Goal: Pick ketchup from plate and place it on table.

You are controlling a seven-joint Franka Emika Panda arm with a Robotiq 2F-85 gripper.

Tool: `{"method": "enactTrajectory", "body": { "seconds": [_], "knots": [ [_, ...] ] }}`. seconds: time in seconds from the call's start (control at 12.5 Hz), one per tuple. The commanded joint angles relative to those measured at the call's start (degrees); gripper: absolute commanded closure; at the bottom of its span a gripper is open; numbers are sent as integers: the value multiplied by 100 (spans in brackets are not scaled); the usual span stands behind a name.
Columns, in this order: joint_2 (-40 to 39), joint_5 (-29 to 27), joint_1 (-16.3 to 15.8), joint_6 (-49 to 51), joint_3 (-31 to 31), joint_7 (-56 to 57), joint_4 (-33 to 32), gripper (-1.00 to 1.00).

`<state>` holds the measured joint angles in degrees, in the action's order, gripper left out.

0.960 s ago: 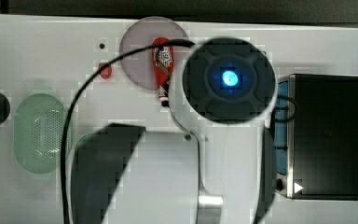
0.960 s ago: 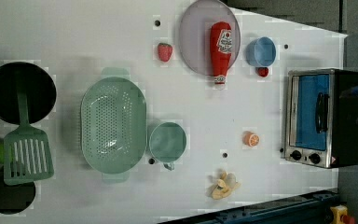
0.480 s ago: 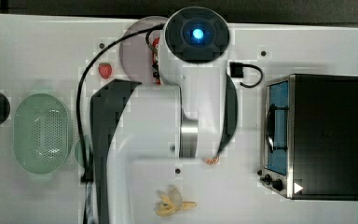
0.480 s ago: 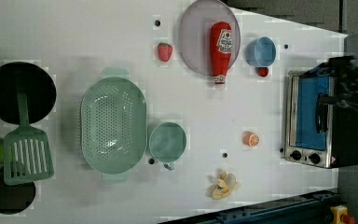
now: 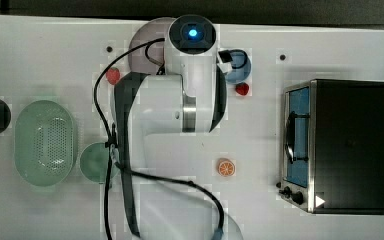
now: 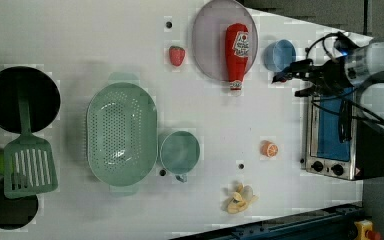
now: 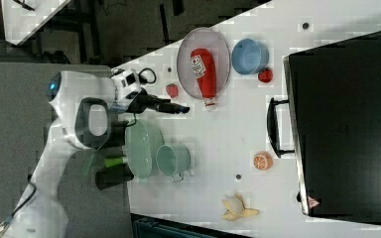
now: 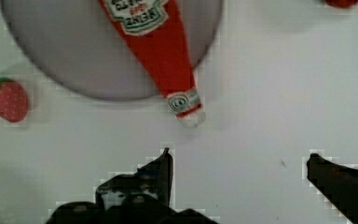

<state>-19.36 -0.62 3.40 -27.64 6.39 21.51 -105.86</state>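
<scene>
The ketchup [image 6: 237, 52] is a slim red bottle lying across the pale lilac plate [image 6: 210, 45], its whitish cap end reaching past the rim onto the white table [image 6: 130, 40]. In the wrist view the ketchup [image 8: 163, 46] and the plate [image 8: 65, 56] lie just beyond my gripper [image 8: 240, 163], which is open with only bare table between its dark fingers [image 8: 163, 168]. My gripper [image 7: 184, 109] hovers above the table near the bottle's cap end [image 7: 209, 102], not touching it. In the top view the arm covers most of the plate [image 5: 145, 40].
A strawberry [image 6: 177, 55] lies beside the plate, a blue bowl [image 6: 280, 54] and a small red fruit [image 7: 265, 75] on its other side. A toaster oven [image 6: 330, 140], orange slice [image 6: 269, 148], banana [image 6: 238, 199], green cup [image 6: 180, 151] and colander [image 6: 122, 140] stand further off.
The arm has swung across the top view towards the plate, and the gripper has come in from the left view's right edge. The ketchup has not moved; the fingers stayed open.
</scene>
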Motion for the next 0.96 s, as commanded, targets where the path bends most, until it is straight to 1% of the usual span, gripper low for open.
{"method": "enactTrajectory", "body": {
  "seconds": [0.08,0.4,0.72,0.96],
  "knots": [
    [-257,169,48,-429,77,1203,208,-100],
    [-1068,451,-76,-1026,77,1257,490,-100],
    [-1835,557,-205,-1720,76,1293,913,-100],
    [-2276,595,-249,-2018,49,1295,1193,-100]
  ]
}}
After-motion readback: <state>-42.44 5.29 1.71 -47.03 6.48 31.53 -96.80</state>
